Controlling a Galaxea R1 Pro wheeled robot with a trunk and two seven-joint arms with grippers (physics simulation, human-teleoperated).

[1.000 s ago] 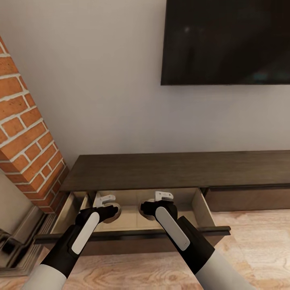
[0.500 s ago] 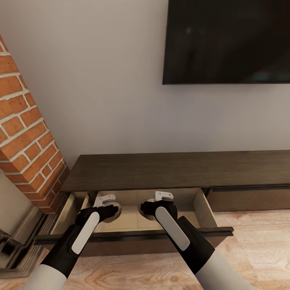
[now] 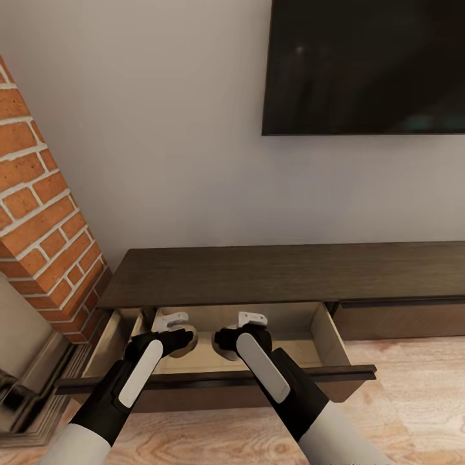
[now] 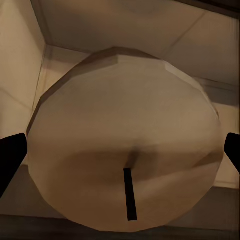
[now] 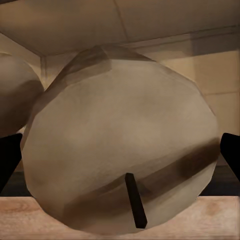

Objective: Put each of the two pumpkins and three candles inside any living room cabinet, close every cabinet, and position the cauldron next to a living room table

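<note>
The long dark-brown cabinet (image 3: 290, 271) stands against the wall with its left pull-out compartment (image 3: 327, 337) open. My left gripper (image 3: 181, 341) hangs over that compartment, shut on a beige candle (image 3: 185, 349). Close beside it, my right gripper (image 3: 226, 339) is shut on a second candle (image 3: 226, 352). In the left wrist view the candle (image 4: 120, 125) with its dark wick sits between the fingertips (image 4: 10, 160). The right wrist view has its candle (image 5: 120, 130) in the same way, with the other candle (image 5: 15, 100) beside it. The pumpkins, cauldron and table are out of view.
A brick fireplace (image 3: 45, 226) rises at the left, right next to the open compartment. A black TV (image 3: 368, 64) hangs on the wall above the cabinet. The cabinet front (image 3: 400, 320) to the right is closed. Light wood floor (image 3: 413, 394) lies before it.
My right gripper with its candle has shifted left, closer to the left gripper. The left gripper has barely moved. The view has shifted slightly.
</note>
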